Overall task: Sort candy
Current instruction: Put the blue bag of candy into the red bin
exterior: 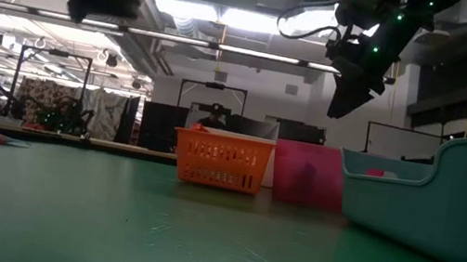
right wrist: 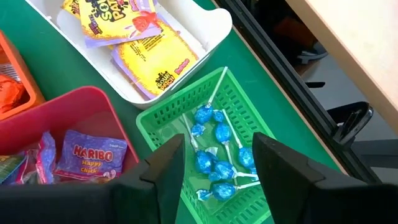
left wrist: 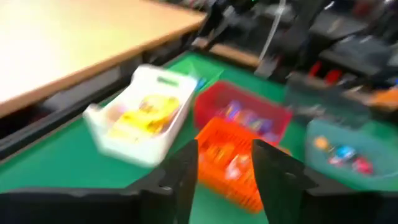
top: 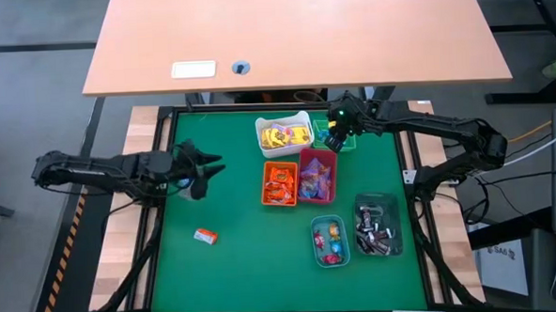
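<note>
the right gripper (right wrist: 216,163) hangs over the green bin (right wrist: 186,124) at the far side of the green table (top: 245,261), its jaws parted and empty, directly above the blue-wrapped lollipops (right wrist: 217,158) lying inside. just beside that bin, the white bin (top: 283,134) holds yellow candy packets (right wrist: 146,53), the red bin (top: 318,176) holds purple-toned bags, and the orange bin (top: 280,184) holds orange pieces. nearer the front sit a teal bin and a clear bin (top: 352,230) with mixed and dark brown sweets. one orange-and-white candy (top: 204,236) lies alone on the mat, well apart from the bins. the left gripper (top: 206,170) hovers at the table's left side, fingers apart, grasping nothing.
</note>
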Robot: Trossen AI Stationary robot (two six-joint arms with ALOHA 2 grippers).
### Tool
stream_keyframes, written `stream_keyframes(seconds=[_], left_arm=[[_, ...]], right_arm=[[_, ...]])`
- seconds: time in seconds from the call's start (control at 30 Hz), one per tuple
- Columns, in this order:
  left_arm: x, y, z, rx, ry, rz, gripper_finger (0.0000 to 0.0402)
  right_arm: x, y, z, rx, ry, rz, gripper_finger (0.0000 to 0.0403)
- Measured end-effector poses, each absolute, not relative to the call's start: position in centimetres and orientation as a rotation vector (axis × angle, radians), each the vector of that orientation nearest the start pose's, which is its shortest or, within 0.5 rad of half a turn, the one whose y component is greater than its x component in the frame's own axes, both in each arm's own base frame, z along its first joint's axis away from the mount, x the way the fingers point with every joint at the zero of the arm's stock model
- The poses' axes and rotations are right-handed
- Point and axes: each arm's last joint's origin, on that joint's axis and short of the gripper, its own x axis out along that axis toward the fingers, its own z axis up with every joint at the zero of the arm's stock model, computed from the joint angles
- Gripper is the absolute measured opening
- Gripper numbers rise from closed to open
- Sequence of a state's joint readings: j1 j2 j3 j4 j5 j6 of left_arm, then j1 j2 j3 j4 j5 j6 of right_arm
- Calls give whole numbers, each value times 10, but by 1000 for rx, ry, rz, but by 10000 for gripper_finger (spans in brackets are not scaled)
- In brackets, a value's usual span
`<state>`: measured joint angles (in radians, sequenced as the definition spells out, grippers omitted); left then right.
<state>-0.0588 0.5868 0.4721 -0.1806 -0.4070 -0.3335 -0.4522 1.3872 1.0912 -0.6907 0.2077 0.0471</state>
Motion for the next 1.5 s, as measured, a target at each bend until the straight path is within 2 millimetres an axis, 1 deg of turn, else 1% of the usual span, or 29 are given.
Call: stream_keyframes(seconds=[0.13, 0.27, 0.43, 0.53, 0.63, 0.77, 0.97, 1.13, 1.33, 1.43, 1.5], left_arm=[[133, 9, 239, -286, 377, 468, 174], [121, 13, 221, -376, 571, 537, 201], [105, 13, 203, -481, 819, 580, 208], [101, 14, 199, -516, 886, 623, 205], [105, 15, 197, -522, 901, 633, 202], [113, 18, 189, -517, 981, 660, 202], [126, 25, 170, -561, 1167, 702, 202], [133, 34, 153, -594, 1309, 774, 202], [137, 41, 140, -616, 1406, 829, 201], [139, 42, 138, -609, 1440, 794, 189], [140, 42, 137, -619, 1445, 772, 171]], right_arm=[[246, -126, 269, 170, 981, -618, 189], [247, -125, 269, 182, 978, -595, 189], [247, -125, 269, 187, 977, -588, 189], [247, -125, 269, 187, 977, -588, 189], [247, -125, 269, 187, 977, -588, 189], [247, -125, 269, 187, 977, -588, 189], [247, -125, 269, 187, 976, -588, 189], [247, -125, 269, 187, 976, -588, 189], [247, -125, 269, 187, 976, -588, 189], [247, -125, 269, 187, 976, -587, 189], [247, -125, 269, 187, 976, -587, 189]])
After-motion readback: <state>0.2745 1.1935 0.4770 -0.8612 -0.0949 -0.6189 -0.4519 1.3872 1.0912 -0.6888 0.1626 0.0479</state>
